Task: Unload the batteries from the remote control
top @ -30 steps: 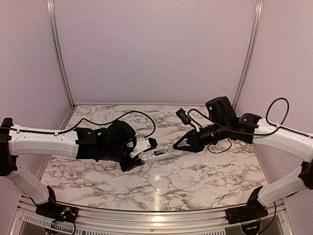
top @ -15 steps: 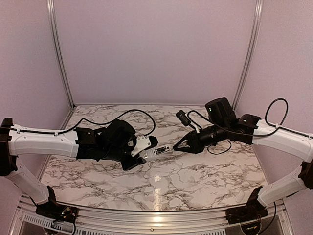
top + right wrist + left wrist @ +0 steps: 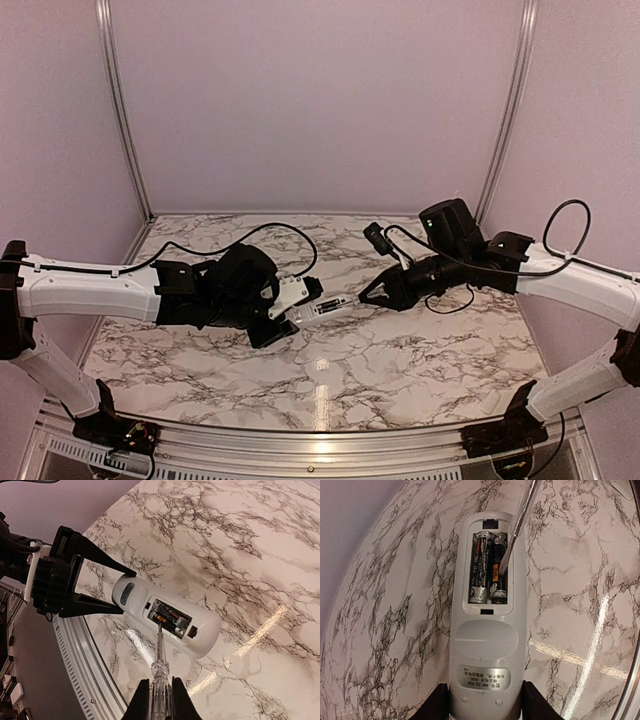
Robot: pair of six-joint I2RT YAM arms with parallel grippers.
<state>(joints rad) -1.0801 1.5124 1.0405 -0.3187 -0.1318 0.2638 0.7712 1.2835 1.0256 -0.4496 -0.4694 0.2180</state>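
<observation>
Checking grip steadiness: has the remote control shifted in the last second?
Yes, slightly. The remote control's free end has swung toward the table's far edge, closer to the right gripper holding the screwdriver; the left gripper keeps its other end.

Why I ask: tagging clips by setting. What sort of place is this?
Probably a robot test booth: plain lilac wall panels in aluminium posts, a marble-patterned tabletop, the left arm and right arm mounted at its edge.
</observation>
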